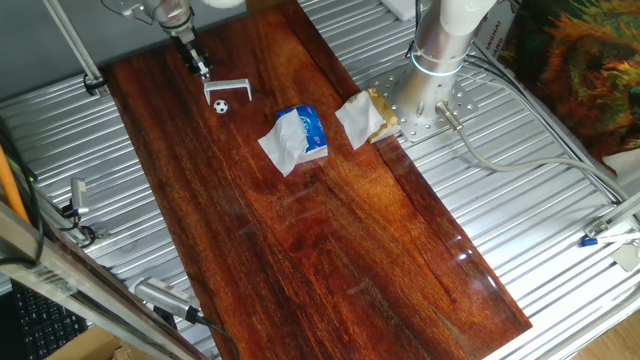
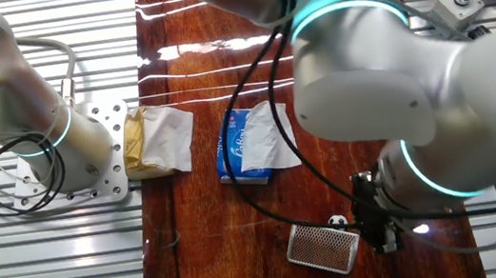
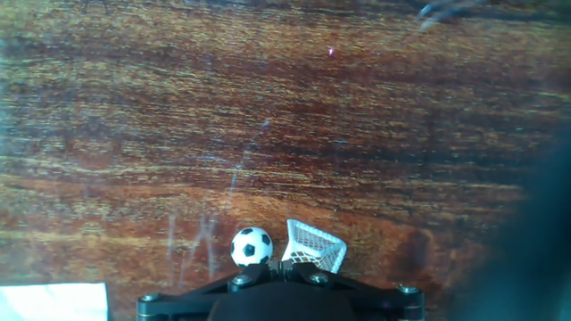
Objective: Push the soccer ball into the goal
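Note:
The soccer ball (image 1: 221, 104) is a tiny white ball with black patches on the wooden tabletop. It sits just in front of the goal (image 1: 228, 90), a small white bracket frame with a net. In the other fixed view the ball (image 2: 338, 221) rests against the upper edge of the goal (image 2: 325, 246). In the hand view the ball (image 3: 252, 247) lies directly left of the goal (image 3: 314, 245), touching or nearly touching it. My gripper (image 1: 200, 66) hangs just beyond the goal, fingers together and empty; it also shows in the other fixed view (image 2: 376, 226) and the hand view (image 3: 277, 275).
A blue packet with white tissue (image 1: 300, 135) lies mid-table, and crumpled white-and-tan paper (image 1: 365, 118) lies next to the arm's base plate (image 1: 420, 105). Ribbed metal surfaces flank the wooden board (image 1: 330, 260). A white corner (image 3: 53, 301) shows at the hand view's lower left.

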`<control>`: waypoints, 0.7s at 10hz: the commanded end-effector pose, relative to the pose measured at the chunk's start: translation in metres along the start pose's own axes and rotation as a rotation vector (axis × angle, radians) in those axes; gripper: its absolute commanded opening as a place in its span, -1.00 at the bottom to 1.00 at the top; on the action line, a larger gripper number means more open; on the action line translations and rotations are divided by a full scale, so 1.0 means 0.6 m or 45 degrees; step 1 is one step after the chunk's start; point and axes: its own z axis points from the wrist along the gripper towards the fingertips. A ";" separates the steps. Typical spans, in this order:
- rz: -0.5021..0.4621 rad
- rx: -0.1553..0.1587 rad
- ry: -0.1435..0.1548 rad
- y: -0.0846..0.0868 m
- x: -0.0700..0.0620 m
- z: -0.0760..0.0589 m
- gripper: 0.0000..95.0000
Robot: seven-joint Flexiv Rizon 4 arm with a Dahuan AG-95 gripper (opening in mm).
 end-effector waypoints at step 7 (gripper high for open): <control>-0.139 0.060 0.009 -0.001 0.001 0.000 -1.00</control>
